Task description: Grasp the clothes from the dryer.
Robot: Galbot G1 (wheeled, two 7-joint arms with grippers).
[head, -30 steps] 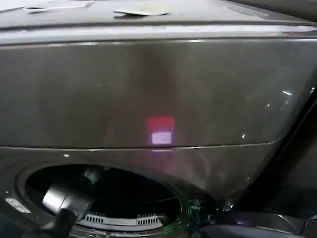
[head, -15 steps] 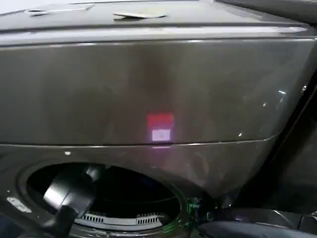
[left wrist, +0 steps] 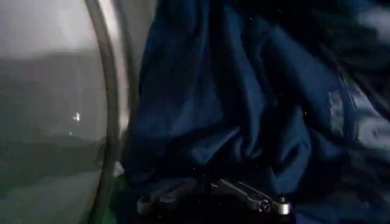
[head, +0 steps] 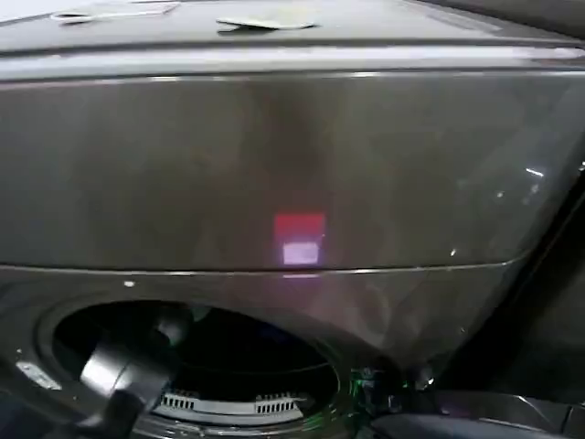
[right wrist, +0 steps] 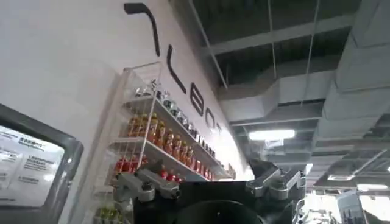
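Note:
The dryer [head: 274, 165] is a bronze-grey machine with a red light [head: 299, 229] on its front and an open round drum mouth [head: 338, 366] below. My left arm [head: 123, 375] reaches down into that mouth. In the left wrist view the clothes [left wrist: 201, 103], a dark navy-blue crumpled bundle, lie against the drum's rim [left wrist: 109, 122]. My left gripper [left wrist: 207, 182] is buried in their folds, which bunch together just ahead of it, and the jaws are drawn in on the fabric. My right gripper [right wrist: 210, 182] is held away from the machine, pointing up at the room, open with nothing in it.
Flat papers [head: 265, 22] lie on the dryer's top. The dryer's open door sits low beside the drum mouth. The right wrist view looks at a wall shelf of bottles [right wrist: 158, 146] and ceiling ducts [right wrist: 292, 91].
The left arm has shifted only slightly inside the drum mouth. The head view wobbles a little and the dryer stays put.

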